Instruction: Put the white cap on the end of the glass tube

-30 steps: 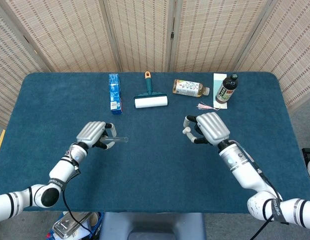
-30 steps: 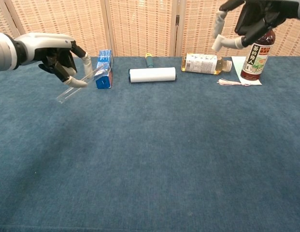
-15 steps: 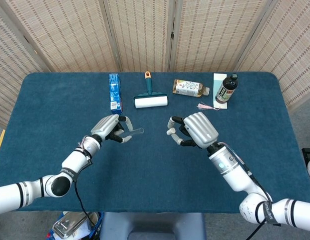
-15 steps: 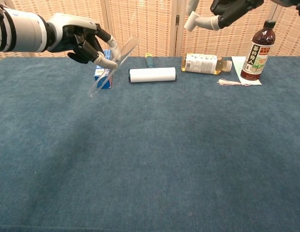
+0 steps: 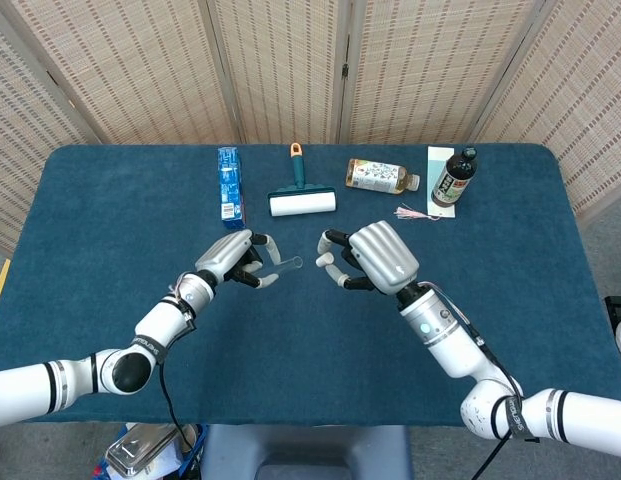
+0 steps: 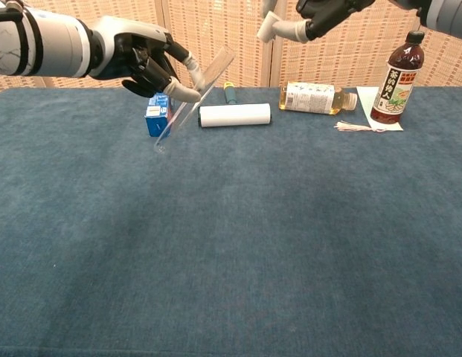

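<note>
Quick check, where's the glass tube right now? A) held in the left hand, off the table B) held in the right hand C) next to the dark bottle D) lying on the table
A: the left hand grips the tube, which slants above the table in the chest view; the right hand is beside it, with a gap to the tube's end.

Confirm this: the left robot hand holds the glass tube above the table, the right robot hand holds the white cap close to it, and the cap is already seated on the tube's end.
Not quite. The white cap is not on the glass tube yet; the head view shows a gap between them. The rest stands: the left robot hand holds the tube above the table, and the right robot hand holds the cap close to it.
</note>
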Tool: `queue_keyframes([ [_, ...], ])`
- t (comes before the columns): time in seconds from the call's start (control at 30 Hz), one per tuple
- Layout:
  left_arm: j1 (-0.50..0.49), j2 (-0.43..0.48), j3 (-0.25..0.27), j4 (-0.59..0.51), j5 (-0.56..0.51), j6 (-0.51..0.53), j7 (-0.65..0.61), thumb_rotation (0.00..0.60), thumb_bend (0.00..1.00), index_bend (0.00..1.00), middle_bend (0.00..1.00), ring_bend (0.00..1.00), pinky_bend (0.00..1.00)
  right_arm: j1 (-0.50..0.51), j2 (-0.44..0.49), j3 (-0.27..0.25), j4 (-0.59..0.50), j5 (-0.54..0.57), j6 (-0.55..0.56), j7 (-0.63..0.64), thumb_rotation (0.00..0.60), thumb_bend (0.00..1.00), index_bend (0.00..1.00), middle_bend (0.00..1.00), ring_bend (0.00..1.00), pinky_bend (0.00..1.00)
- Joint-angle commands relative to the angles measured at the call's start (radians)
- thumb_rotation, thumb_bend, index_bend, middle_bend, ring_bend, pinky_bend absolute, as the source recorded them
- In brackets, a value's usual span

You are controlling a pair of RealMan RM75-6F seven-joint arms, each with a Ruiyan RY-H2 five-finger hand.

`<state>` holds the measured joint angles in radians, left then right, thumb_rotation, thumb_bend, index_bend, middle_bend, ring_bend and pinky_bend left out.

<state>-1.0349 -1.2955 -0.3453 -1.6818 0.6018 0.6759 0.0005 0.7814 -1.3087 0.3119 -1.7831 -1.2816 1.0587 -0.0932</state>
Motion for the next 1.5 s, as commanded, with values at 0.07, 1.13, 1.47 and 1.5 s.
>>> queue_keyframes([
  [0.07, -0.008, -0.004, 0.007, -0.007, 0.000, 0.008, 0.002, 0.600, 0.47, 0.69, 1.00, 1.00, 1.00, 0.007, -0.008, 0.001, 0.002, 0.003, -0.001, -0.008, 0.600, 0.44, 0.82, 1.00, 1.00, 1.00],
  [1.13, -0.054, -0.013, 0.031, -0.012, -0.029, 0.024, -0.016, 0.600, 0.47, 0.70, 1.00, 1.00, 1.00, 0.025, -0.021, -0.016, 0.013, 0.018, -0.014, -0.020, 0.600, 0.44, 0.82, 1.00, 1.00, 1.00],
  [1.47, -0.070, -0.018, 0.037, -0.010, -0.046, 0.034, -0.005, 0.600, 0.47, 0.70, 1.00, 1.00, 1.00, 0.037, -0.035, -0.014, 0.034, 0.029, -0.028, -0.012, 0.600, 0.44, 0.82, 1.00, 1.00, 1.00],
  [1.5, -0.072, -0.019, 0.037, -0.009, -0.050, 0.033, -0.004, 0.600, 0.47, 0.70, 1.00, 1.00, 1.00, 0.038, -0.036, -0.015, 0.034, 0.029, -0.029, -0.011, 0.600, 0.44, 0.82, 1.00, 1.00, 1.00],
])
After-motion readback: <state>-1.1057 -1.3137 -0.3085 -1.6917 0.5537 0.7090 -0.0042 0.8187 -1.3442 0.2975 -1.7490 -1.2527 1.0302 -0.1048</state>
